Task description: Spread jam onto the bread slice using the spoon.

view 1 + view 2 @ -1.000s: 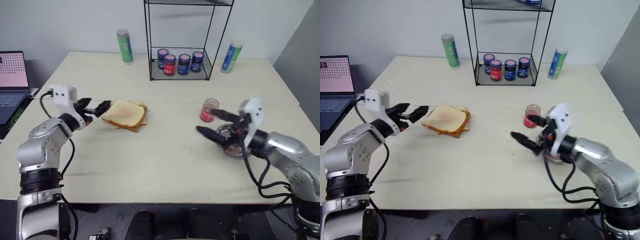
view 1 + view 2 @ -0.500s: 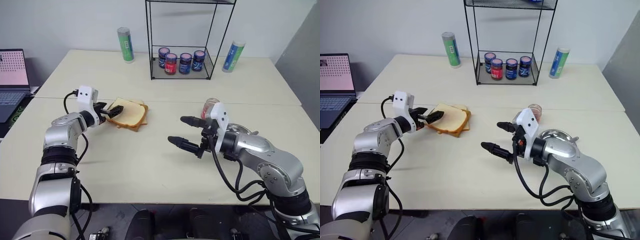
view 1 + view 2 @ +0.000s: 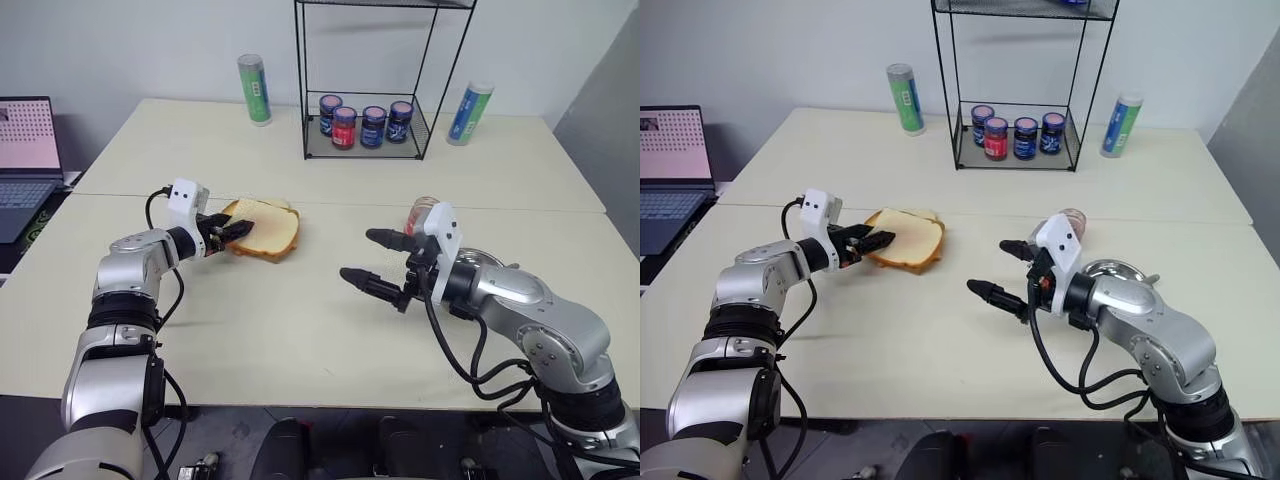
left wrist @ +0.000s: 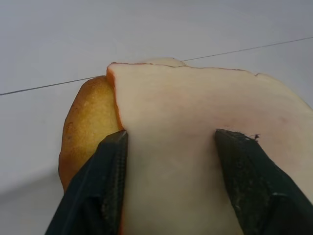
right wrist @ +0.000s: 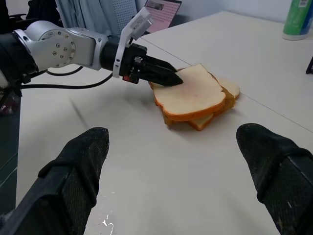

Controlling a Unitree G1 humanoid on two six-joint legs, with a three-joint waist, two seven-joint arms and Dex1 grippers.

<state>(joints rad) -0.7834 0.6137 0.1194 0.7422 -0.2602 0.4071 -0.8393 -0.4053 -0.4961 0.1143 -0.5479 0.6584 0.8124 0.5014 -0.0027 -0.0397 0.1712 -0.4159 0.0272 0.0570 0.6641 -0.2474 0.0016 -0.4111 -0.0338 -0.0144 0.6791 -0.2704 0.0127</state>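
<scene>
- Left gripper (image 3: 232, 229) has closed in on the bread stack since a second ago, when it hung just off the stack's 9 o'clock edge. Its fingers have also narrowed.
- My right arm has swung from over the jar area out to mid-table.
- Left tool now: the fingers (image 4: 110, 161) straddle the near edge of the bread slice (image 3: 268, 222), entering from 9 o'clock. They're still closing and not clamped on it yet.
- Right gripper (image 3: 360, 255): spread wide, holding nothing, hovering over bare table.
- The bread slice is on top of the golden bread pieces (image 4: 85, 122), at about 10 o'clock from table centre.
- The jam (image 3: 421, 213) sits in its jar just behind the right gripper, at its 2 o'clock.
- I can't place the spoon from these views.
- Risk 1: the slice is thin. If I pinch an edge and pull, it could fold, tear or slip out.
- Risk 2: one finger sits right against the golden piece below. Closing further may catch both layers and drag the whole stack.
- Risk 3: the right arm must go back past the jar for the spoon. A wide-open swing at that height could tip the jar.
- Risk 4: if the slice ends up skewed or half off the stack, spreading pressure will shove it around.
</scene>
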